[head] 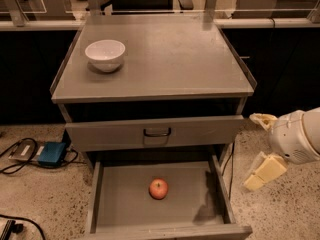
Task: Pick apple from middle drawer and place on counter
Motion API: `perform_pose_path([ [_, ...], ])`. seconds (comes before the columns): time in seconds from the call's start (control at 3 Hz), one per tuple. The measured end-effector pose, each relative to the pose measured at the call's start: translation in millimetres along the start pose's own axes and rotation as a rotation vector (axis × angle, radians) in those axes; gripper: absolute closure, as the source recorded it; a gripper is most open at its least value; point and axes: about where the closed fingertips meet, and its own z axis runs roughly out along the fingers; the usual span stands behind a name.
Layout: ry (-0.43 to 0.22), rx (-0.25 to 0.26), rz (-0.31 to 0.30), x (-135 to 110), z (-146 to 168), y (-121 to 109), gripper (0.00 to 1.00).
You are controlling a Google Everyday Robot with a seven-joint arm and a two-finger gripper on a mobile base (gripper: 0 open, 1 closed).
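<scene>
The apple [158, 188] is small and red-orange and lies near the middle of the open middle drawer's [122, 196] flat grey floor. The drawer is pulled out at the bottom of the cabinet. The counter [175, 54] is the broad grey top above it. My gripper [261, 147] is at the right, outside the cabinet and beside the drawer's right wall. It is open and empty, with one cream finger up and one down. It is well right of the apple and a little higher.
A white bowl [105, 54] stands on the counter's left rear part. A shut drawer front with a dark loop handle [156, 132] sits above the open drawer. A blue box with cables [50, 153] lies on the speckled floor at the left.
</scene>
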Motion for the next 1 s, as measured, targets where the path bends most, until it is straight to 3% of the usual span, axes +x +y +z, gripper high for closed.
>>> perform_pose_path([
  [0.67, -0.014, 0.029, 0.040, -7.6, 8.3, -4.7, 0.00],
  [1.0, -0.061, 0.001, 0.077, -3.6, 27.9, 1.6, 0.00],
])
